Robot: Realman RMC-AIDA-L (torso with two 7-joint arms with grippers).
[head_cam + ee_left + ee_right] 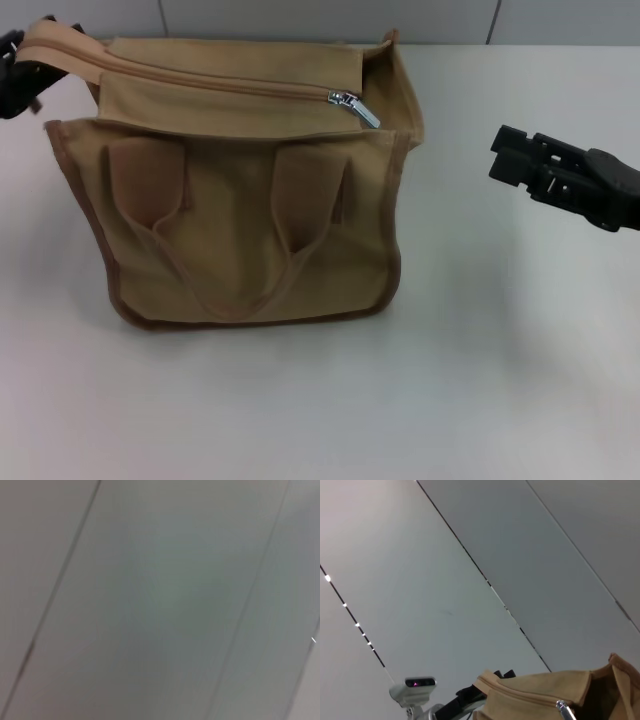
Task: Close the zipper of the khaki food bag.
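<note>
The khaki food bag (250, 220) stands on the white table, its handle hanging down its front. The zipper (220, 82) runs along the top flap, and its silver slider (352, 106) sits at the bag's right end. My left gripper (18, 68) is at the bag's upper left corner, opening at the lifted end of the flap. My right gripper (505, 158) hovers open to the right of the bag, well apart from it and holding nothing. The right wrist view catches the bag's top (545, 695) and the slider (563, 711). Only blank wall shows in the left wrist view.
The white table (480, 380) spreads in front of and to the right of the bag. Grey wall panels (300, 18) rise just behind it. A small white camera device (415, 688) shows in the right wrist view beyond the bag.
</note>
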